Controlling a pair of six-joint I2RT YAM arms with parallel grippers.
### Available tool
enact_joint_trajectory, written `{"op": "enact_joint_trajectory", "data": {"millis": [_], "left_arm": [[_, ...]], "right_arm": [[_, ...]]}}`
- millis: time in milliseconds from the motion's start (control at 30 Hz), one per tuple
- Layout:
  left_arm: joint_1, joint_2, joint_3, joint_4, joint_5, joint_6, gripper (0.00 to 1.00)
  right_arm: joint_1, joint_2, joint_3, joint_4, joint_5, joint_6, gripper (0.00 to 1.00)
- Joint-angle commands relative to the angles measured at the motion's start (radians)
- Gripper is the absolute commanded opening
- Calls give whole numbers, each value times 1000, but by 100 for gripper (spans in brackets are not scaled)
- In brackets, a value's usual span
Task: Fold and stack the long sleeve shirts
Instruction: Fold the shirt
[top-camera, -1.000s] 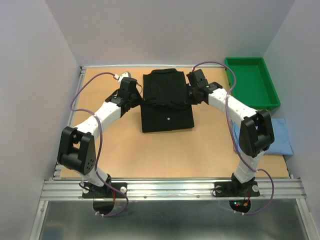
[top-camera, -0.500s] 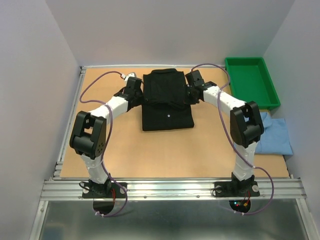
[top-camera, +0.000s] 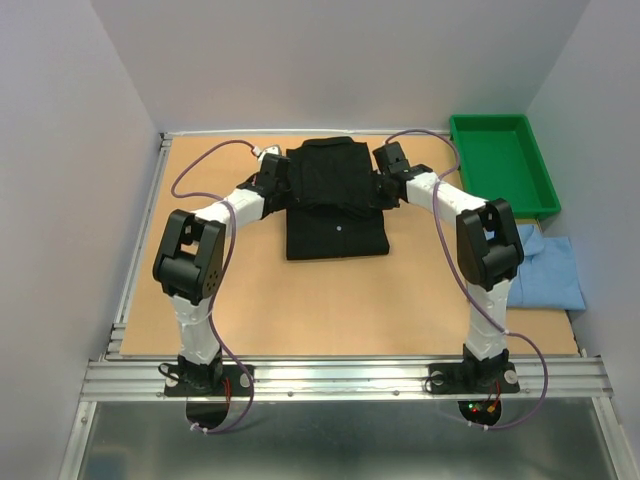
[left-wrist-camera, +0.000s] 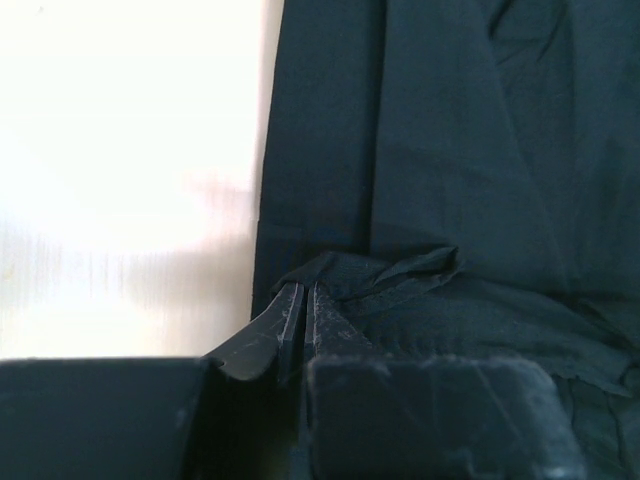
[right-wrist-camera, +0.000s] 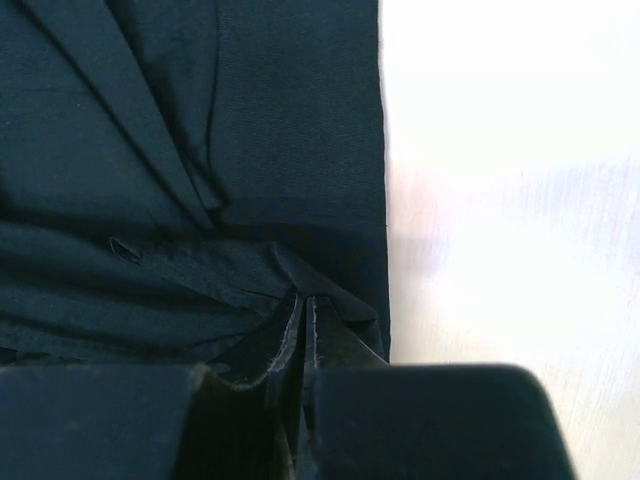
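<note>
Position: black shirt (top-camera: 335, 205) lies flat at the far middle of the table (top-camera: 300, 300), already narrowed to a rough rectangle. Light blue shirt (top-camera: 555, 270) sits at the right edge, just nearer than the green tray (top-camera: 500, 165) in the far right corner, and well apart from the black one.

Grip: left gripper (left-wrist-camera: 303, 292) has its jaws pinched together on the shirt's left edge. Right gripper (right-wrist-camera: 302, 300) is clamped likewise on the right edge. Each wrist view shows cloth gathered into a small peak at the fingertips.

Step in hand, as judged: a crosswise fold of the black shirt, carried by both side edges. To do it well:
- raise both arms evenly, so the cloth between them stays taut and level;
- travel together, neither side leading;
- lay the carried edge square to the edge beneath before releasing.

Materials: shirt is matte, soft woven cloth that creases readily at the pinch; one small white button shows near its middle. Table is smooth tan board. Tray is rigid plastic, rectangular, with raised walls.
</note>
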Motion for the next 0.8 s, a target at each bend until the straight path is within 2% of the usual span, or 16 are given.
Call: {"op": "enact_joint_trajectory", "data": {"millis": [0,67,100,167,200,233,267,300,433,600,767], "left_arm": [[5,3,50,21,-5,34,12],[6,-1,53,21,-18,32,24],[6,-6,59,23,-21,35,29],[9,-24,70,20,-25,49,46],[11,-30,78,10,-25,50,67],[18,-46,103,-14,-21,53,82],[22,-53,117,-29,-21,54,82],[25,-75,145,-55,-25,63,89],[25,-161,171,-97,-44,77,96],[15,-286,99,-135,-15,32,96],[-38,-415,-77,-135,10,-15,91]], "right_arm": [[-15,9,41,49,12,8,9],[-16,0,41,49,20,11,16],[-16,-7,42,49,23,9,23],[-16,-28,55,49,31,2,33],[-16,-39,58,50,32,-9,43],[-16,-63,68,53,32,-24,55],[-16,-63,70,55,32,-24,56],[-16,-92,71,58,28,-44,62],[-9,-183,47,67,-2,-87,69],[29,-281,-37,79,-29,-103,69],[68,-309,-123,98,-52,-93,64]]}}
